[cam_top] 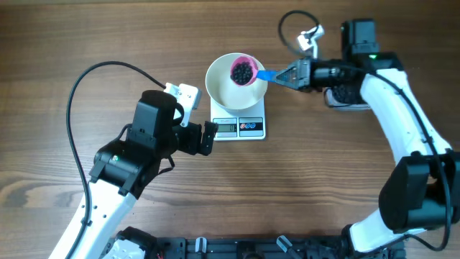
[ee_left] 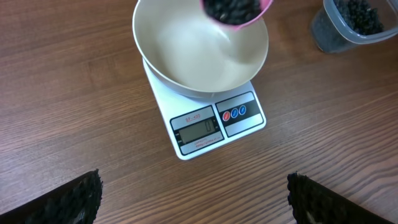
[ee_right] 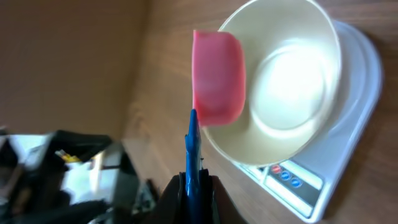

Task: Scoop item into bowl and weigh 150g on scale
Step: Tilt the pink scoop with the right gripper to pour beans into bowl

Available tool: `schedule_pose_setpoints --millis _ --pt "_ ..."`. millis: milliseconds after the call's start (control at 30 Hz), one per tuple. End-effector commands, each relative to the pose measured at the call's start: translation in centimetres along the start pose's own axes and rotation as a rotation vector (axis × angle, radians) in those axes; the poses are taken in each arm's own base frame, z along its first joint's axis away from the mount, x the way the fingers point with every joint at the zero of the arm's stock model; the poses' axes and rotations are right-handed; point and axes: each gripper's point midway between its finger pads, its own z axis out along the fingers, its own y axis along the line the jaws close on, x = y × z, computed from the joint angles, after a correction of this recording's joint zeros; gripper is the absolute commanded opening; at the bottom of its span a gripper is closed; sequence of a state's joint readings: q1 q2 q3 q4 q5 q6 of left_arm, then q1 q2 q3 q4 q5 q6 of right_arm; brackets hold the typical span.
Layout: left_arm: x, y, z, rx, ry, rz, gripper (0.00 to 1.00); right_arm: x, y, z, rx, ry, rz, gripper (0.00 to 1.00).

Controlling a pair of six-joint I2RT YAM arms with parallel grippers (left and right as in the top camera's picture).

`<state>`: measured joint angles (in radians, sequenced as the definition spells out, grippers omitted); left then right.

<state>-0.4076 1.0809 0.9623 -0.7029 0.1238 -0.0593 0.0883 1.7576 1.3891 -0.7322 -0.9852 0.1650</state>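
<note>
your right claw is clamped on the blue handle. straight ahead along it, the pink scoop holds the black beads over the white bowl on the scale. your left claw gapes idle.

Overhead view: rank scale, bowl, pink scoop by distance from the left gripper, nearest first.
1. scale, just right of the left gripper.
2. bowl, on the scale, farther back.
3. pink scoop, over the bowl's far right part.
</note>
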Motion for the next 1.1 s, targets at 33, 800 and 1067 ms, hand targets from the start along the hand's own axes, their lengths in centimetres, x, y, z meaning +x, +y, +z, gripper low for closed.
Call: schedule_pose_setpoints --millis 33,800,1067 --pt "-0.2 0.1 0.0 -0.008 -0.003 -0.006 1.0 -1.1 0.0 -0.6 0.298 -0.083 -0.214 0.04" --pt "-0.2 0.1 0.0 -0.008 -0.003 -0.007 1.0 -0.5 4.5 0.1 0.594 -0.058 -0.798 0.04" --pt "-0.2 0.1 0.0 -0.008 -0.003 -0.006 1.0 -1.5 4.2 -0.2 0.785 -0.082 -0.87 0.04"
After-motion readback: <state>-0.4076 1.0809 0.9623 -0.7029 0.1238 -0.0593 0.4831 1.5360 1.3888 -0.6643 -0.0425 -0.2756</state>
